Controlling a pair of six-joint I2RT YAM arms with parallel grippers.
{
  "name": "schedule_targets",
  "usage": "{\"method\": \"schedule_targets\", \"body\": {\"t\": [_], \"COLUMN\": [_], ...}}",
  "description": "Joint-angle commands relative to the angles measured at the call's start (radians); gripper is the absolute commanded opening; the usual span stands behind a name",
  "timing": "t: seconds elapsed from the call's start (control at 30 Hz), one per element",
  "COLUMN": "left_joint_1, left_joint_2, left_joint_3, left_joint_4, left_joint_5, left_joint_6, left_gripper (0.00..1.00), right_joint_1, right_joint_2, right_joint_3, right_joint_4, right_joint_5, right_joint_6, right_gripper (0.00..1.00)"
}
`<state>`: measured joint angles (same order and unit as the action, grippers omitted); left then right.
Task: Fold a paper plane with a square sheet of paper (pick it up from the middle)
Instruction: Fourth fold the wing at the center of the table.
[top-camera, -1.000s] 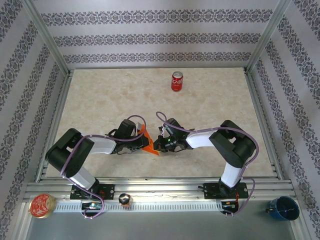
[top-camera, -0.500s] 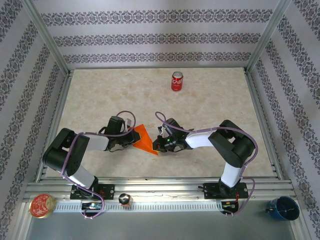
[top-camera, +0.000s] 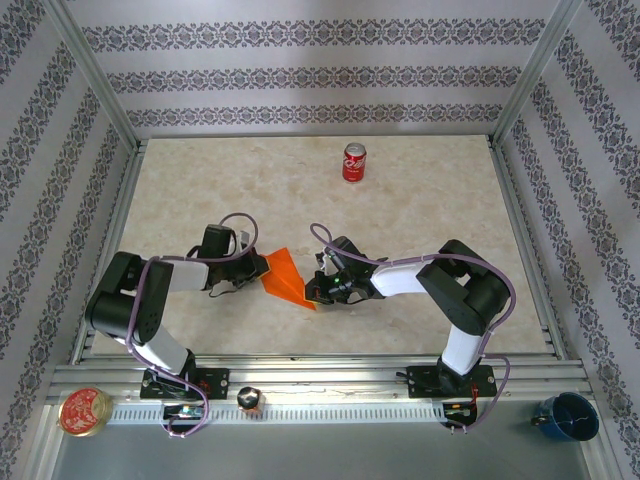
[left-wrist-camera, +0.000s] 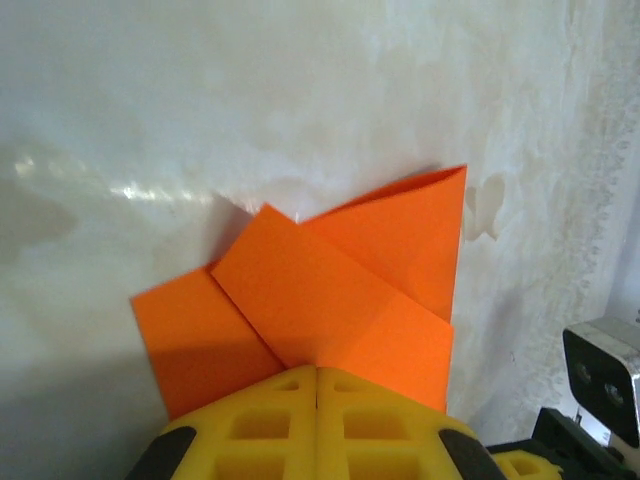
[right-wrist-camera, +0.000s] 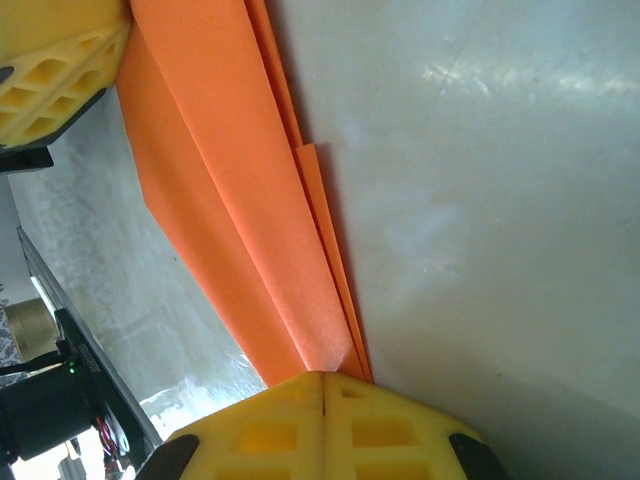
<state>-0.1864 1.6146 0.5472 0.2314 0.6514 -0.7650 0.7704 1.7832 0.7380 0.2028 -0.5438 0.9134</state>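
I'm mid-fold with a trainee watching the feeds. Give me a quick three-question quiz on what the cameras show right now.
1. True or false: the left end effector and the right end effector are both shut on the orange paper.
2. Where is the red soda can? A) lying on the paper; B) upright toward the far side of the table, apart from the paper; C) held in the right end effector.
3. Short answer: which part of the paper does the right end effector pinch?

Key: 1 true. 2 B. 3 its narrow pointed tip.
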Motion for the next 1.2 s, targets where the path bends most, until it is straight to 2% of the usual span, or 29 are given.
{"method": "schedule_targets", "body": {"t": [0.0, 0.13, 0.47, 0.63, 0.77, 1.0, 1.17], "left_joint_1": [0.032, 0.036, 0.009, -0.043, -0.048, -0.048, -0.048], "left_joint_2": [-0.009, -0.052, -0.14, -0.054, 0.006, 0.12, 0.113], "left_joint_3": [0.037, 0.064, 0.051, 0.021, -0.006, -0.012, -0.035], "left_joint_4": [-0.048, -0.093, -0.025, 0.11, 0.192, 0.225, 0.232], "left_joint_5": [-0.063, -0.083, -0.026, 0.029, 0.024, 0.044, 0.022], "left_joint_6": [0.027, 0.039, -0.042, -0.108, -0.142, -0.14, -0.14], "left_gripper": [0.0, 0.01, 0.02, 0.02, 0.01, 0.01, 0.01], "right_joint_1": [0.013, 0.013, 0.012, 0.012, 0.011, 0.006, 0.006], "right_joint_2": [0.051, 0.05, 0.042, 0.036, 0.033, -0.023, -0.016], "right_joint_3": [-0.032, -0.025, -0.019, -0.011, 0.003, 0.052, 0.164], "right_joint_4": [-0.185, -0.201, -0.207, -0.21, -0.215, -0.171, -0.192], "right_joint_5": [0.047, 0.05, 0.052, 0.051, 0.048, 0.023, 0.001], "right_joint_6": [-0.028, -0.039, -0.037, -0.038, -0.04, -0.023, -0.047], "right_gripper": [0.0, 0.0, 0.0, 0.0, 0.0, 0.0, 0.0]}}
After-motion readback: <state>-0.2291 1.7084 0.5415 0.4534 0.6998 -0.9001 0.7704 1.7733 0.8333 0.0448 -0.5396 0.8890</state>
